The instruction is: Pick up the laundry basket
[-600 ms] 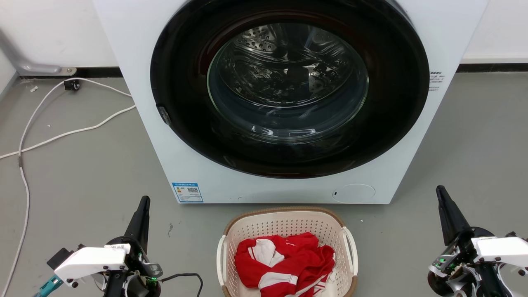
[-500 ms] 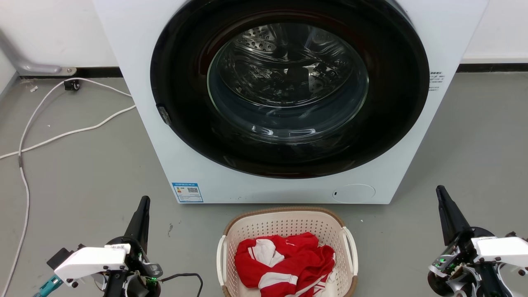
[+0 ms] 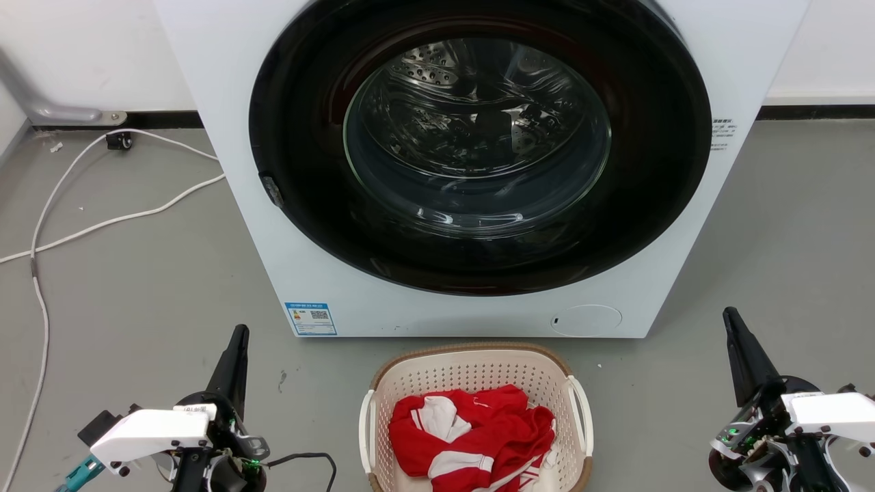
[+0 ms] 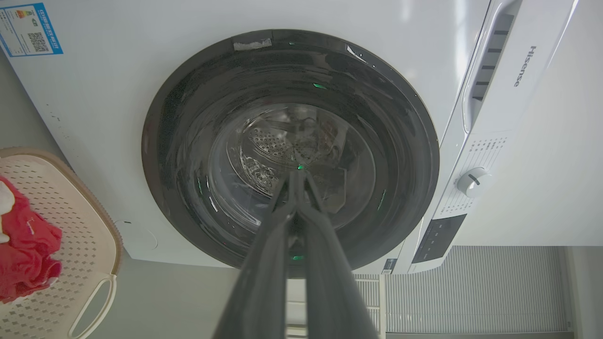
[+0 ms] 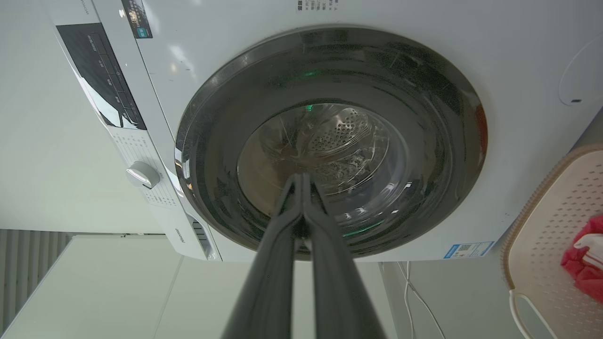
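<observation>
The laundry basket sits on the floor against the washing machine, between the left gripper and right gripper, both closed and empty; being stiff, light plastic holding one red garment, it probably lifts best by its side handles.

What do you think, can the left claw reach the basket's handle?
Probably yes: bare floor separates the left claw from the basket and its near handle, nothing blocking, though the claw is shut.

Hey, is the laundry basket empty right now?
No, red and white clothing lies piled inside the basket.
</observation>
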